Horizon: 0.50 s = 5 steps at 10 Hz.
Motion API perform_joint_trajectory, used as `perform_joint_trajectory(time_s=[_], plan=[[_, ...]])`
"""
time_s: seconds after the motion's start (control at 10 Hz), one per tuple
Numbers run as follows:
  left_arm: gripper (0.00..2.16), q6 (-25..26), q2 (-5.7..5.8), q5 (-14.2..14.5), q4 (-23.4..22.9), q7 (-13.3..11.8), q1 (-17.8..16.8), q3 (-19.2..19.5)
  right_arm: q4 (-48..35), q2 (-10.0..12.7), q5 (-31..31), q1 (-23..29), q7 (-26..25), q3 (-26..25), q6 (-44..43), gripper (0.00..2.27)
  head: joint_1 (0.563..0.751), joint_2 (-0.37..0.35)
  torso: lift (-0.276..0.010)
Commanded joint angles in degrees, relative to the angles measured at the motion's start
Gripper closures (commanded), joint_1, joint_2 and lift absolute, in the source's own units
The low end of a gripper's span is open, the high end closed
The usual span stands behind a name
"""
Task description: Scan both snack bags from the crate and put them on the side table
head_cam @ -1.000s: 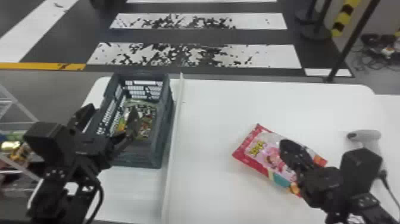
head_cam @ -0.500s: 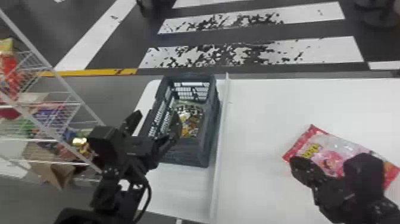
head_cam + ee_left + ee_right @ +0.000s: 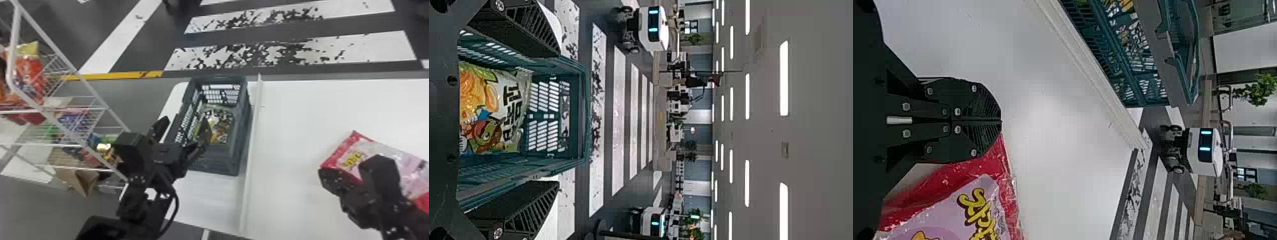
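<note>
In the head view my left gripper [image 3: 185,131] is over the left side of the dark crate [image 3: 240,150], where a patterned snack bag [image 3: 220,124] lies. The left wrist view has the left gripper [image 3: 516,120] with its fingers wide apart and nothing held, the crate [image 3: 536,170] and yellow-and-white bag [image 3: 494,107] between them. My right gripper [image 3: 341,172] is above the left end of the pink snack bag [image 3: 373,146] on the white table. In the right wrist view the right gripper [image 3: 1001,121] has its fingers pressed together, empty, beside the pink bag [image 3: 953,205].
A raised white strip [image 3: 252,143] runs along the white table [image 3: 297,105] between crate and pink bag. At the left stands a white wire rack [image 3: 92,105] with packaged snacks. Striped floor lies beyond the table, with a wheeled robot [image 3: 1203,150] farther off.
The head view has swung left, bringing the rack into sight and shifting the crate and pink bag rightward. The right gripper sits nearer the pink bag's left end than before.
</note>
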Motion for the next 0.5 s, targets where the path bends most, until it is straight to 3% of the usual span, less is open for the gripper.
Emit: perform_joint_trajectory(time_s=[0.0,0.4], plan=[[0.09,0.2,0.02,0.7,0.1,-0.2,0.0,0.1,2.6,0.2,0.8,-3.3,-0.5,0.0,2.1,2.26,0.695,0.319,-0.087],[0.09,0.2,0.02,1.2,0.1,-0.5,0.0,-0.1,7.3,0.3,1.2,-9.3,-2.6,0.0,5.5,2.26,0.695,0.278,-0.087]])
